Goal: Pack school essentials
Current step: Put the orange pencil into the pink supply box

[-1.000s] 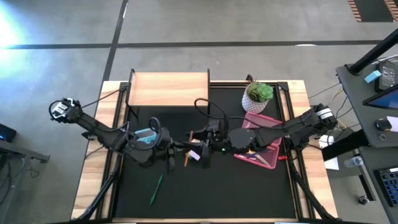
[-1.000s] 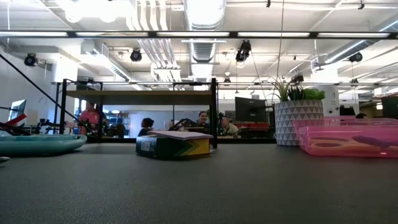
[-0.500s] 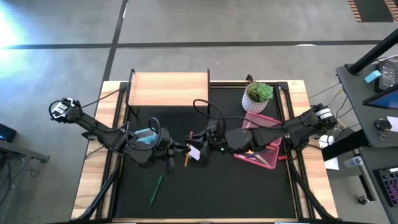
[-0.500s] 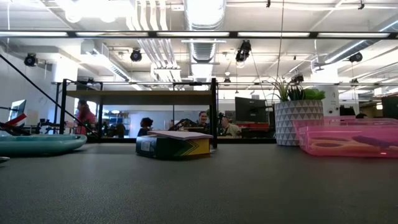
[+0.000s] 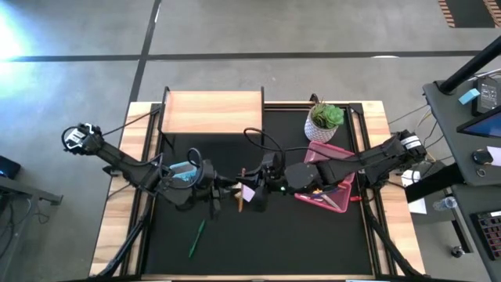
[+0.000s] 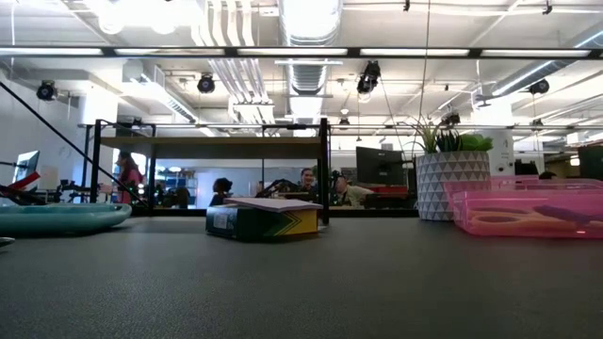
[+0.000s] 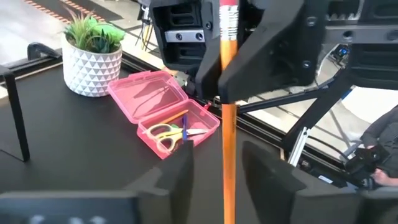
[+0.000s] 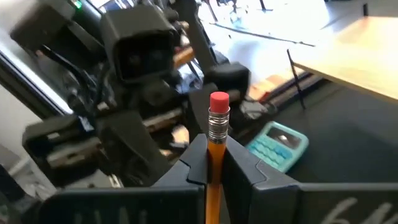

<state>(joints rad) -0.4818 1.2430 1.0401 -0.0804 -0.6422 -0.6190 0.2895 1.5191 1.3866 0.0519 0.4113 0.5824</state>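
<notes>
An orange pencil (image 7: 227,143) with a red eraser (image 8: 219,101) stands upright above the black mat, at the middle of the table (image 5: 239,197). My right gripper (image 8: 215,163) is shut on it, reaching in from the table's right (image 5: 255,192). My left gripper (image 7: 221,157) faces it from the table's left (image 5: 225,190). It is open, one finger on each side of the pencil's lower shaft, with a gap on both sides. An open pink case (image 7: 163,112) holds yellow-handled scissors (image 7: 163,134) and pens. My right gripper pinches the pencil's shaft just below the metal ferrule (image 8: 215,149), near the eraser end, between its two fingers. The fingers point about level from the table's right and lie across the pencil. The pencil stands upright, eraser up, clear of the mat.
A potted plant (image 5: 325,117) stands behind the pink case (image 5: 325,178) at the right. A green pen (image 5: 196,238) lies on the mat at the near left. A teal device (image 8: 278,146) lies under my left arm, and a wooden shelf (image 5: 211,112) stands at the far edge.
My right gripper has shut on the pencil and edged slightly away from my left gripper. The pencil stays upright and clear of the mat between the two grippers.
</notes>
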